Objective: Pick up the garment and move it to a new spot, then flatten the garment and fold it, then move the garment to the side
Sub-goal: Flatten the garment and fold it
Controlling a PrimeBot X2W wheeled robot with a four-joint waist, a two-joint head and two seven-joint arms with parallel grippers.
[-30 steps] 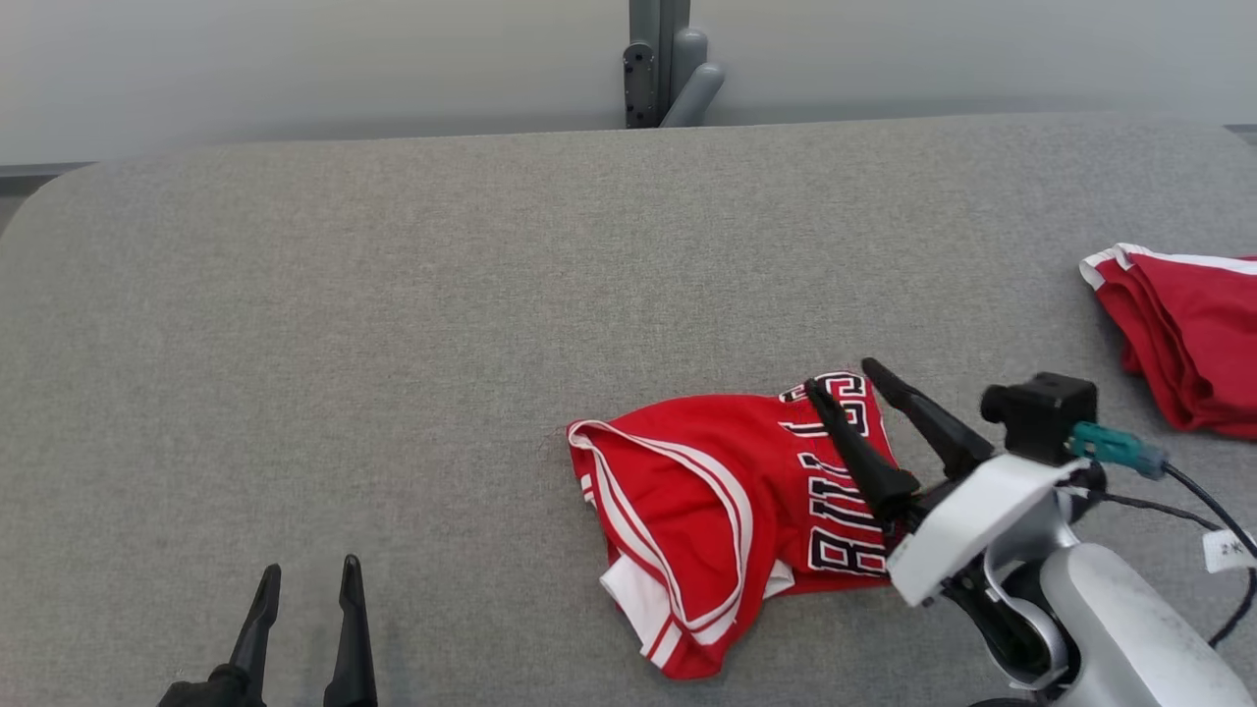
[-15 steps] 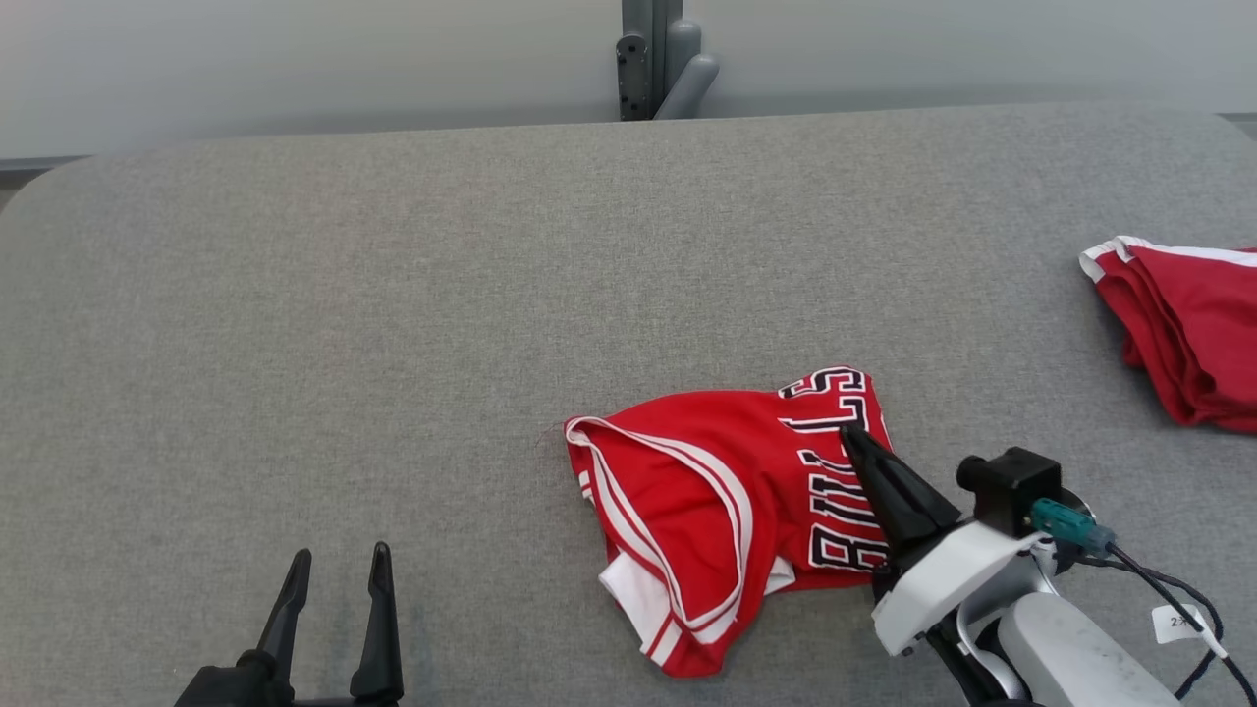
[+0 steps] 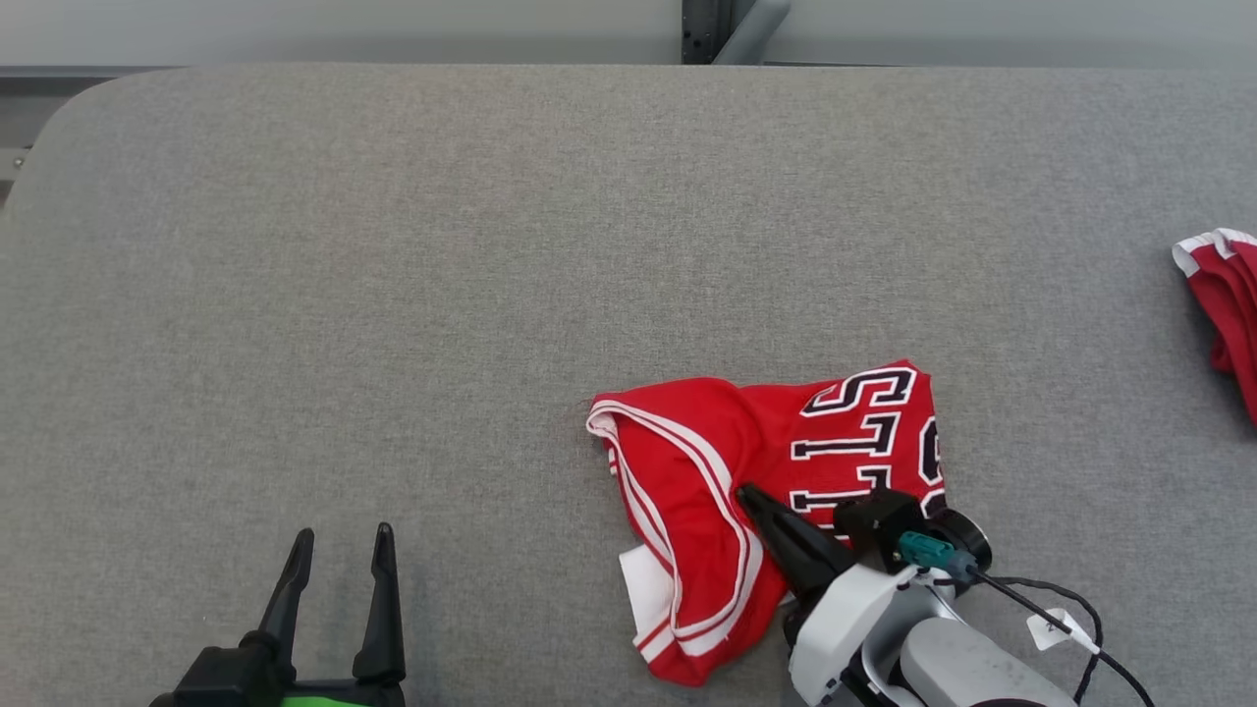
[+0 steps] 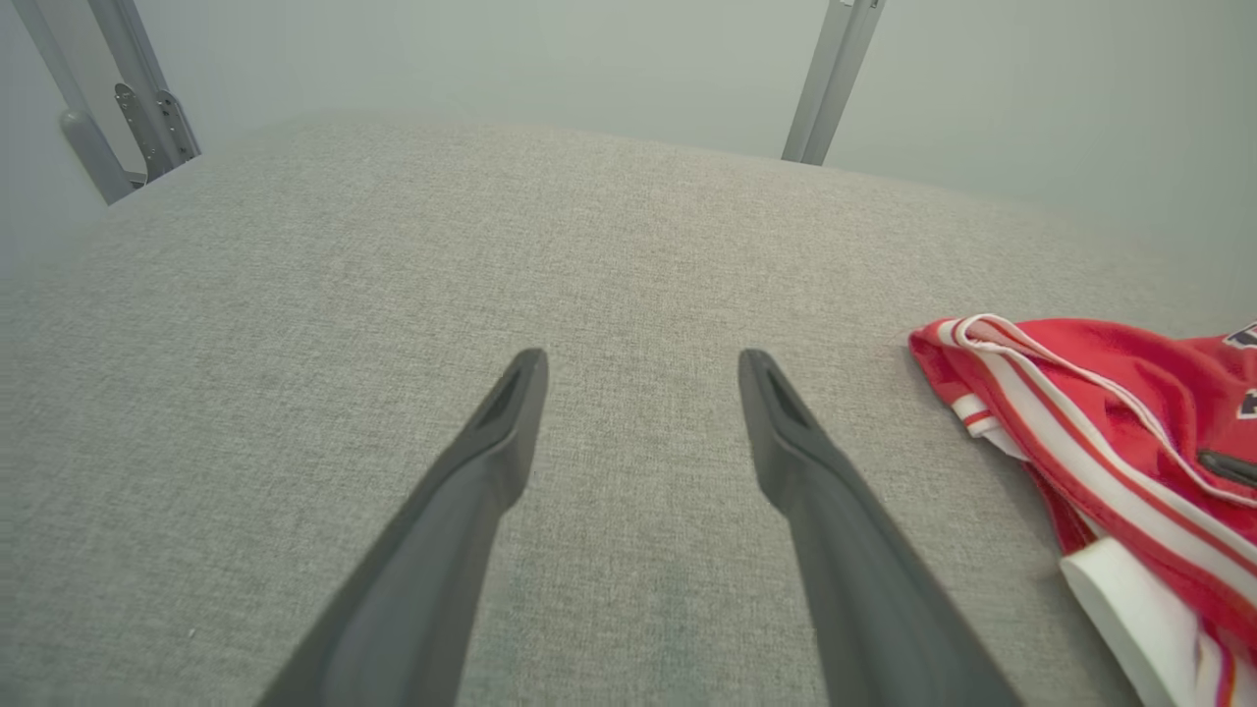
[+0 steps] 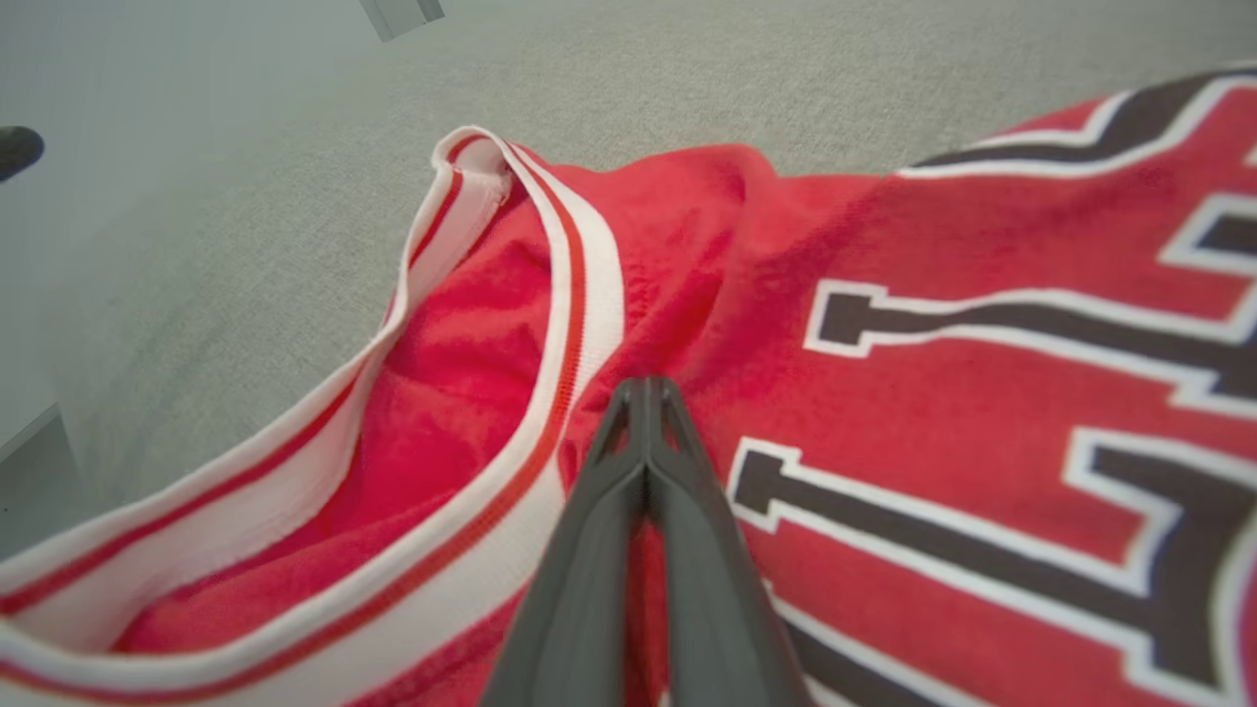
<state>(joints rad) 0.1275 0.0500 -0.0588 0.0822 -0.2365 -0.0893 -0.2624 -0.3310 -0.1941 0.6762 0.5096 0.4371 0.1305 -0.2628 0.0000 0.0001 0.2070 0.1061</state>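
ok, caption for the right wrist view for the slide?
Right fingers pinched shut on the red jersey, beside its white-striped trim, on the grey table.

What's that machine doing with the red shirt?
The robot is working on a crumpled red jersey lying on a grey table. Its right claw is pinched shut on the cloth beside the white-striped trim, seemingly to spread it. Its left claw hangs open over bare table, touching nothing. The jersey is not yet flattened or folded. Another red garment lies at the table's far right.
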